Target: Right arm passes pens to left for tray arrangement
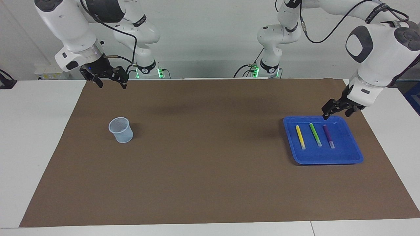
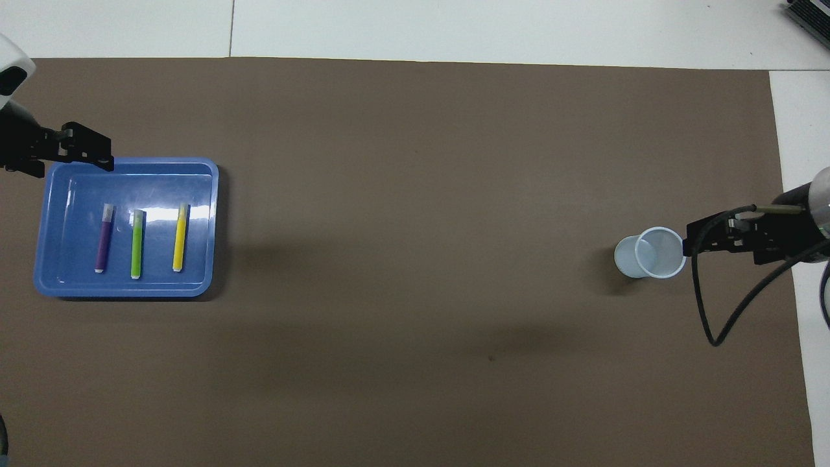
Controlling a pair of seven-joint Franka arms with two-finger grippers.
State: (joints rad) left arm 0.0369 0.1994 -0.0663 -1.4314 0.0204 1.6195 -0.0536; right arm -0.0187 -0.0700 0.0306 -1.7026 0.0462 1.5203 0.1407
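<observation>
left gripper (image 1: 335,110): raised, jaws open, empty | right gripper (image 1: 104,77): raised, jaws open, empty
</observation>
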